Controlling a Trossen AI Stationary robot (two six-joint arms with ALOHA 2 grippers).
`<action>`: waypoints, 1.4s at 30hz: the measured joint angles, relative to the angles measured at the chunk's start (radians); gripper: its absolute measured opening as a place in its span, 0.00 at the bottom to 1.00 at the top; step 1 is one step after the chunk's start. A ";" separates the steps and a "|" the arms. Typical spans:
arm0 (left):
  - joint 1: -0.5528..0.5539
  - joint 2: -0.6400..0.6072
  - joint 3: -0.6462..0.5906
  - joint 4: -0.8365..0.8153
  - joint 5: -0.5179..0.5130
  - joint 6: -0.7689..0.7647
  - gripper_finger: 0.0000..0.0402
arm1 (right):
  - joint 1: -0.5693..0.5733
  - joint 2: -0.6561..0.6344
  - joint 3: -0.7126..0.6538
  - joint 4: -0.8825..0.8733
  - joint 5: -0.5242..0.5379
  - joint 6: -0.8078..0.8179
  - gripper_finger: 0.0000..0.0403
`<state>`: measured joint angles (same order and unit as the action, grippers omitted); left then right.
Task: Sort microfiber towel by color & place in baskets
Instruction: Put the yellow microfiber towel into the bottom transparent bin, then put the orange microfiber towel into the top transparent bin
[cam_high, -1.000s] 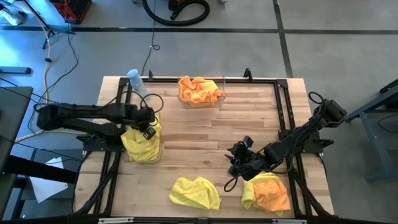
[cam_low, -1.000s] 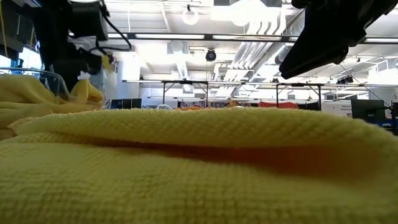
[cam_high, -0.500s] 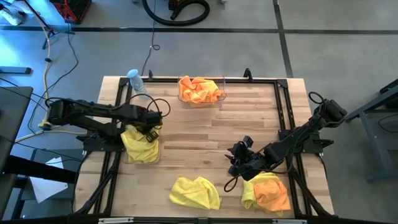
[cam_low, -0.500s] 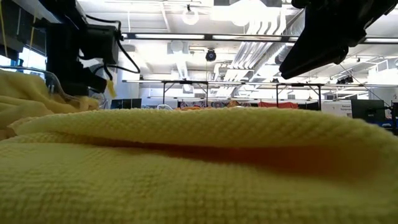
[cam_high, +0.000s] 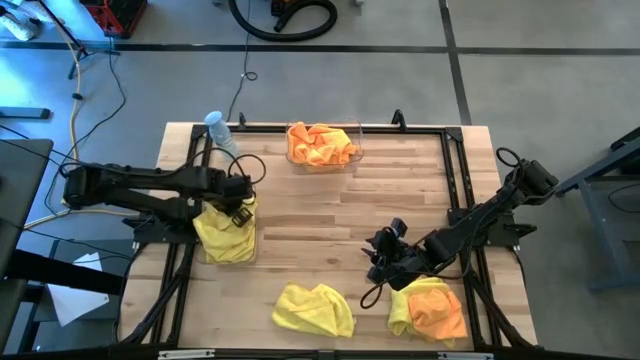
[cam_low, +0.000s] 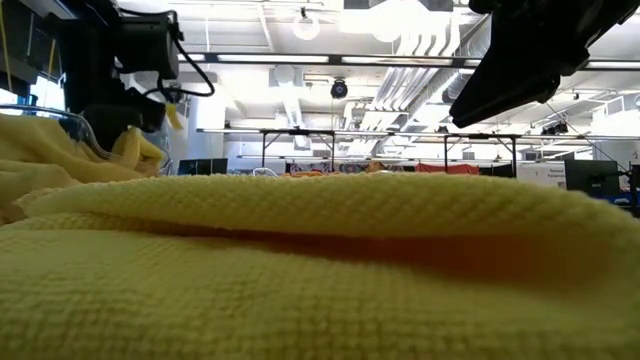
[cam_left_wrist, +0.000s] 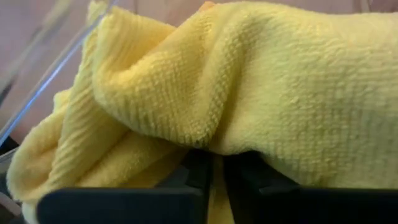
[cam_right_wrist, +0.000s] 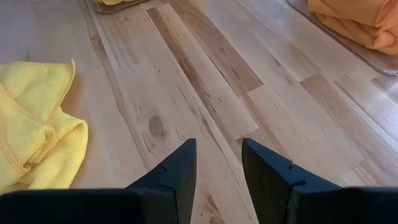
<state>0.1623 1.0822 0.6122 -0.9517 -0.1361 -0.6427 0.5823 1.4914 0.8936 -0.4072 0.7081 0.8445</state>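
Note:
My left gripper is over the left basket, nearly shut on a yellow towel from the heap inside it. The far basket holds orange towels. My right gripper hovers open above bare wood, touching nothing. Just toward the near edge from it an orange towel lies on a yellow one. Another yellow towel lies crumpled near the near edge and fills the low view's foreground. My left gripper pinches a fold of the yellow towel between its two nearly closed fingers, with cloth showing in the narrow gap. It points almost straight down, its arm reaching in from the table's left. The towel bulges slack past the fingers and rests on the heap inside the basket wall.
A clear water bottle stands by the far left corner, beyond the left basket. Black frame rails run along the table's sides and far edge. Bare wood lies between the two baskets and the loose towels.
My left gripper swung a little toward the table's right and then back over the left basket, its fingers just starting to open on yellow cloth; the top of the heap in the basket dipped and rose again with it.

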 joint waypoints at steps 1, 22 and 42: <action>0.000 -0.007 0.000 -0.004 0.001 -0.006 0.10 | 0.000 0.000 0.000 0.000 0.000 0.000 0.31; -0.067 -0.085 0.234 -0.298 -0.139 -0.109 0.32 | 0.000 0.000 0.000 -0.007 0.000 -0.015 0.31; -0.897 0.028 0.182 0.333 -0.638 -0.228 0.32 | 0.000 0.000 0.000 -0.022 -0.044 -0.013 0.31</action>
<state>-0.7348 1.1099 0.7940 -0.6187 -0.7738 -0.8703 0.5825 1.4914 0.8936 -0.4290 0.6642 0.8314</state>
